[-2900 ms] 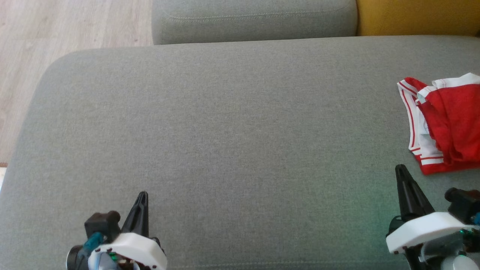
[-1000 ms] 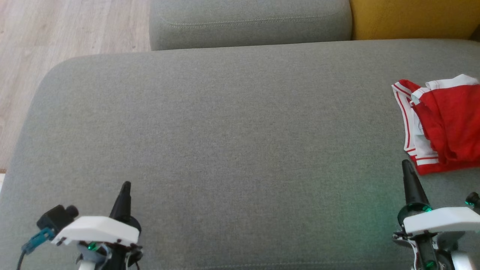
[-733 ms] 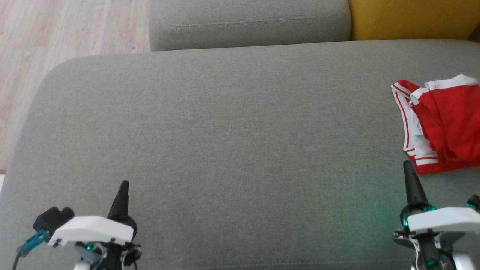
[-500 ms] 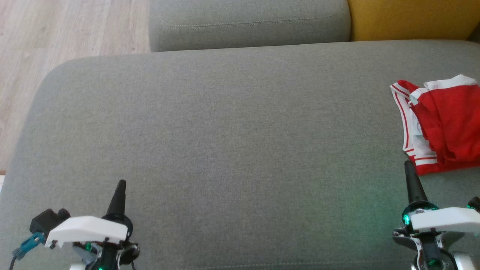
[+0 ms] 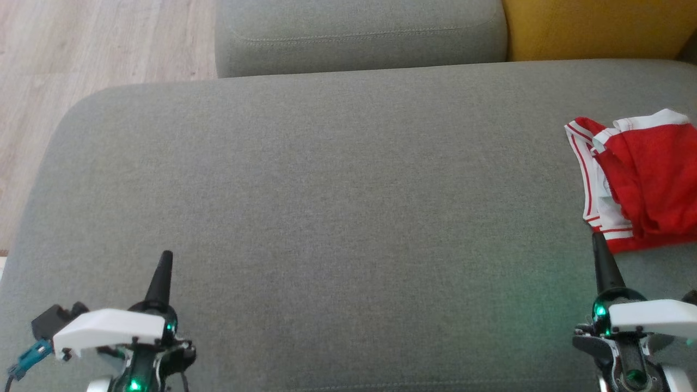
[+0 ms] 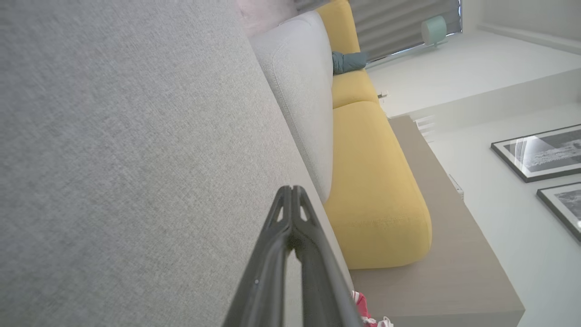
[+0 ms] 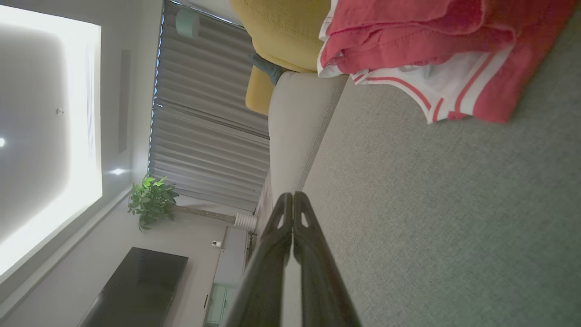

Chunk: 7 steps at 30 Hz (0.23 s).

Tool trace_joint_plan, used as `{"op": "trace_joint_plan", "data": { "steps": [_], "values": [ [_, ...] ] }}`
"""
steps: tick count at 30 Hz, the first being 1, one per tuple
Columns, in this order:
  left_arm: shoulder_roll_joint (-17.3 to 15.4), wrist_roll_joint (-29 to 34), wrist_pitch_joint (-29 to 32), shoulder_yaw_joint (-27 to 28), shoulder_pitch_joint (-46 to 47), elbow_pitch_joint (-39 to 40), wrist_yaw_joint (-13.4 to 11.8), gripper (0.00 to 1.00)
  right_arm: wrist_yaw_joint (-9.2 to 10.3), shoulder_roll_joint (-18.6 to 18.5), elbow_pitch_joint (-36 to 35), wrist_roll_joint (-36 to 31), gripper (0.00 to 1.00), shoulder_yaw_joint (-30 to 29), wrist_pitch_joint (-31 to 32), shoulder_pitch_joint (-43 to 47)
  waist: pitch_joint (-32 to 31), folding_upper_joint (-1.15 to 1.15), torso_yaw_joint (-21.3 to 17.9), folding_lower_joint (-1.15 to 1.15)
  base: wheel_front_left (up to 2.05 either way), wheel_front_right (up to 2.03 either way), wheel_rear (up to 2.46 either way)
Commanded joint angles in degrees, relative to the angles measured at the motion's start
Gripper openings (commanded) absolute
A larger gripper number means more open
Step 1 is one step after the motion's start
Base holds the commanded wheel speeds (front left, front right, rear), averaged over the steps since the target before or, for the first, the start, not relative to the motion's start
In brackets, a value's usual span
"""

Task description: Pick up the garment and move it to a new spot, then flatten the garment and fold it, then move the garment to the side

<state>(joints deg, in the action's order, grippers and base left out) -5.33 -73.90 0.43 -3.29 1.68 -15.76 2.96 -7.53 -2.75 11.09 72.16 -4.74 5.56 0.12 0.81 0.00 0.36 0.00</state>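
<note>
The garment (image 5: pixel 642 179) is red with white striped trim and lies folded at the right edge of the grey sofa seat (image 5: pixel 326 190); it also appears in the right wrist view (image 7: pixel 435 50). My right gripper (image 5: pixel 598 239) is shut and empty, its tip just short of the garment's near corner. In the right wrist view the right gripper's (image 7: pixel 293 196) fingers are pressed together. My left gripper (image 5: pixel 166 257) is shut and empty at the lower left, far from the garment. A sliver of the garment (image 6: pixel 363 309) peeks past the closed left gripper (image 6: pixel 291 190) in the left wrist view.
A grey back cushion (image 5: pixel 359 32) and a yellow cushion (image 5: pixel 593 27) lie beyond the seat. Wooden floor (image 5: pixel 81 49) lies off the seat's left edge. The wide middle of the seat is bare fabric.
Both arms have rolled their wrists; the left gripper has shifted left. The camera has drifted slightly. The garment has stayed where it was.
</note>
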Motion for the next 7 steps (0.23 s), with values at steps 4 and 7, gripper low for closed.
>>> {"op": "trace_joint_plan", "data": {
  "steps": [4,7],
  "values": [
    [-0.12,-4.21,1.14,3.24,3.3,1.75,1.18,0.0,0.03,-1.27,-0.84,4.79,0.0,0.43,-0.46,-3.72,-0.12,0.0,-0.06,0.0,0.0,0.0,0.0],
    [0.02,-5.4,1.46,3.68,3.39,1.75,1.44,0.0,0.03,-1.27,-0.54,6.1,0.0,0.38,-0.45,-3.91,-0.16,0.0,-0.09,0.0,0.0,0.0,0.0]
  ]
}}
